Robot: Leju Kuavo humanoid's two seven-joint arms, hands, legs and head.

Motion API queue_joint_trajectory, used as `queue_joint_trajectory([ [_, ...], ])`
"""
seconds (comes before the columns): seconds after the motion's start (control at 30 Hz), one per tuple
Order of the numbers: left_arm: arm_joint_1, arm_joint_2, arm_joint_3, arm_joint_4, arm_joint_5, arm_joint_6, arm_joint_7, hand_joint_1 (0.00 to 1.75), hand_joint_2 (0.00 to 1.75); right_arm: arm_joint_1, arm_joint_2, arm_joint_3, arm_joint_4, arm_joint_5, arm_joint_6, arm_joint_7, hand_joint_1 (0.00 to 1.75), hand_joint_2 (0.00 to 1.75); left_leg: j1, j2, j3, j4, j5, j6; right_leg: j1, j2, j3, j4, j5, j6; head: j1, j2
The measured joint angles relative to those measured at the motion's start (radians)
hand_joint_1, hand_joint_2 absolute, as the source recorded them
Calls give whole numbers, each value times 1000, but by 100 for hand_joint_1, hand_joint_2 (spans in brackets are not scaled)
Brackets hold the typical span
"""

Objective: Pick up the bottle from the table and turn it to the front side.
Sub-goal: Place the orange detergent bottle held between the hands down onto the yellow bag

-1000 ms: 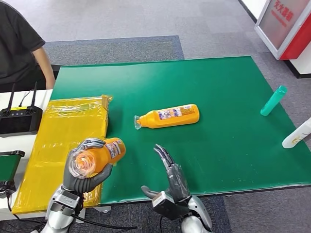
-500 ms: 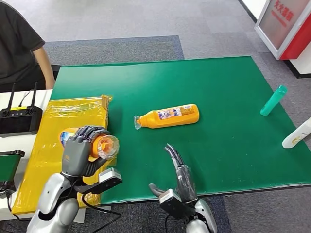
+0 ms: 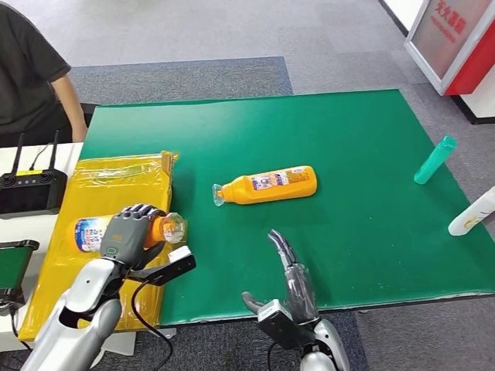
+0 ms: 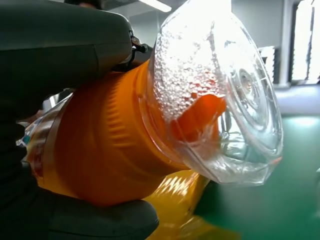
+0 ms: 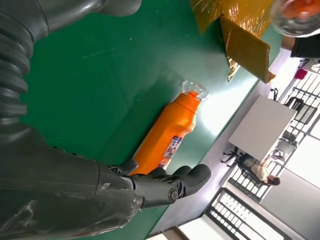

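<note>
At lower left the left hand [image 3: 125,234] grips a bottle [image 3: 93,232], its clear cap [image 4: 222,95] bubbly up close; right hand [image 3: 291,286] wide, holding nothing.

My left hand [image 3: 127,234] grips an orange bottle [image 3: 93,232] lying sideways. My right hand [image 3: 290,282] hangs empty, fingers apart and extended forward.

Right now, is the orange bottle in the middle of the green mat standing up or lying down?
Lying down. The bottle rests on its side on the mat, clear cap toward the yellow sheet, no hand touching it.
</note>
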Motion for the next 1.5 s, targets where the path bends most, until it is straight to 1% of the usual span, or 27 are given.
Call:
queue_joint_trajectory([
  [0.07,-18,9,-1,51,-15,-28,27,175,175,0,2,-3,0,-1,5,0,0,175,0,0,0,0,0,0,0,0,0,0,0,0,0,0],
  [0.2,-56,24,2,171,-33,-33,45,175,175,-1,5,-8,1,-8,17,0,0,175,0,0,0,0,0,0,0,0,0,0,0,0,0,0],
  [0.4,-96,29,4,290,-46,-30,15,175,175,-4,7,-10,6,-17,23,-2,0,175,0,0,0,0,0,0,0,0,0,0,0,0,0,0],
  [0.57,-116,29,1,333,-50,-30,12,175,175,-6,8,-11,10,-17,27,-2,0,175,0,0,0,0,0,0,0,0,1,0,0,0,0,0],
  [0.8,-128,29,0,354,-50,-30,12,173,175,-7,8,-12,13,-17,27,-2,0,175,0,0,1,0,0,0,0,0,1,0,0,0,0,0],
  [0.87,-130,29,0,356,-50,-30,12,124,175,-7,8,-12,14,-17,27,-2,0,175,0,0,1,0,0,0,0,0,1,0,0,0,0,0],
  [0.9,-131,29,0,358,-50,-29,12,87,175,-8,8,-12,14,-17,27,-2,0,175,0,0,1,0,0,-1,0,0,1,0,0,0,0,0],
  [0.93,-132,29,0,360,-49,-27,11,45,175,-8,8,-12,14,-17,27,-2,0,175,0,0,1,0,0,-1,0,0,1,0,0,0,0,0],
  [1.0,-133,28,0,365,-46,-18,8,7,87,-8,8,-12,14,-17,27,-2,0,175,0,0,1,0,0,-1,0,0,1,0,0,0,0,0],
  [1.03,-134,27,0,367,-41,-9,4,0,44,-8,8,-12,14,-18,27,-2,0,175,0,0,1,0,1,-1,0,0,1,0,0,0,0,0],
  [1.07,-133,25,1,369,-33,4,-1,0,0,-8,8,-12,14,-18,26,-2,0,175,0,0,1,0,1,-1,0,0,1,0,0,0,0,0],
  [1.17,-120,13,10,363,29,62,-45,0,0,-8,8,-12,14,-22,24,-2,0,175,0,0,0,0,1,-1,0,0,1,0,0,0,0,0],
  [1.23,-97,0,30,334,140,97,-118,0,87,-7,8,-12,14,-27,24,-3,0,175,0,0,0,0,1,-1,0,0,1,0,0,0,0,0],
  [1.3,-57,-16,60,275,336,91,-228,0,175,-6,7,-12,14,-35,23,-11,0,175,0,0,0,0,0,0,0,0,1,0,0,0,0,0],
  [1.43,48,-45,145,113,826,-34,-513,0,175,-6,7,-13,20,-62,18,-46,0,175,0,0,-1,0,0,0,0,1,0,0,0,0,0,0],
  [1.5,105,-62,195,29,1016,-98,-625,0,175,-5,6,-12,23,-71,15,-58,0,175,0,1,-1,0,-1,-1,0,1,-1,0,0,0,0,0],
])
